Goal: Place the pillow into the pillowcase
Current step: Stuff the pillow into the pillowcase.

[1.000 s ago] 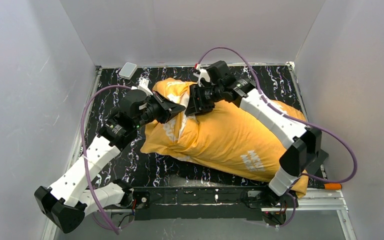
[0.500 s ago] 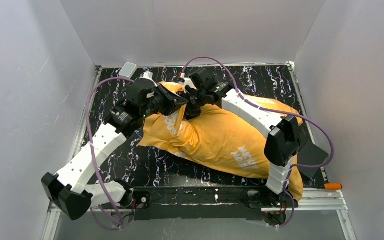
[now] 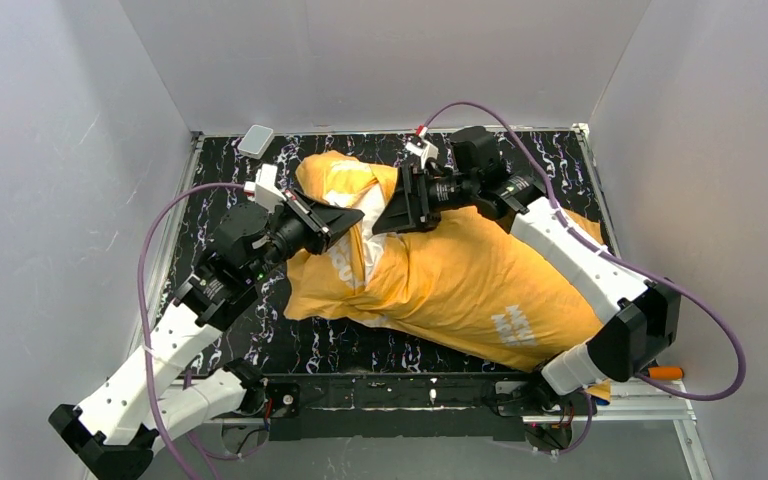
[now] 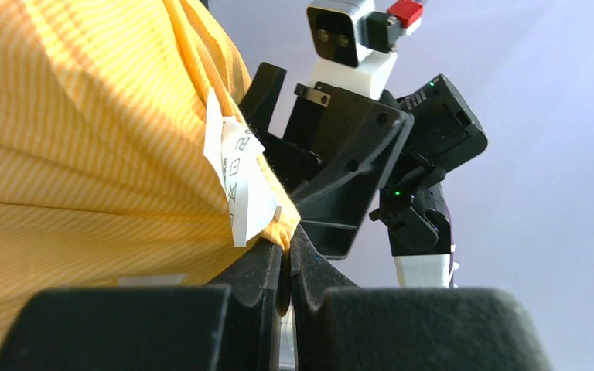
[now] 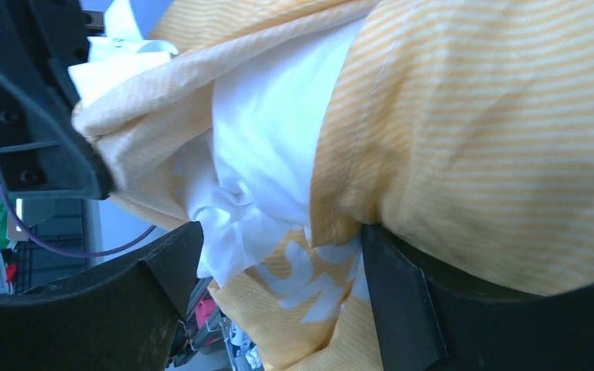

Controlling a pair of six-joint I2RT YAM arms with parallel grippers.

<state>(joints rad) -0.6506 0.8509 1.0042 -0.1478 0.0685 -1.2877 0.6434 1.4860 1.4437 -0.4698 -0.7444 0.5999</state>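
One change: right tool (image 5: 278,263) has spread wide apart; left tool (image 4: 286,259) stays clamped on pillowcase (image 3: 460,280).

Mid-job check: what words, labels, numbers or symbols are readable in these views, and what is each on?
No words can be read.
Care tag on the pillowcase: small laundry symbols only, no legible words.
White lettering printed on the pillowcase, top view: too blurred to read.
White print on the pillowcase, right wrist view: creased and cropped, unreadable.
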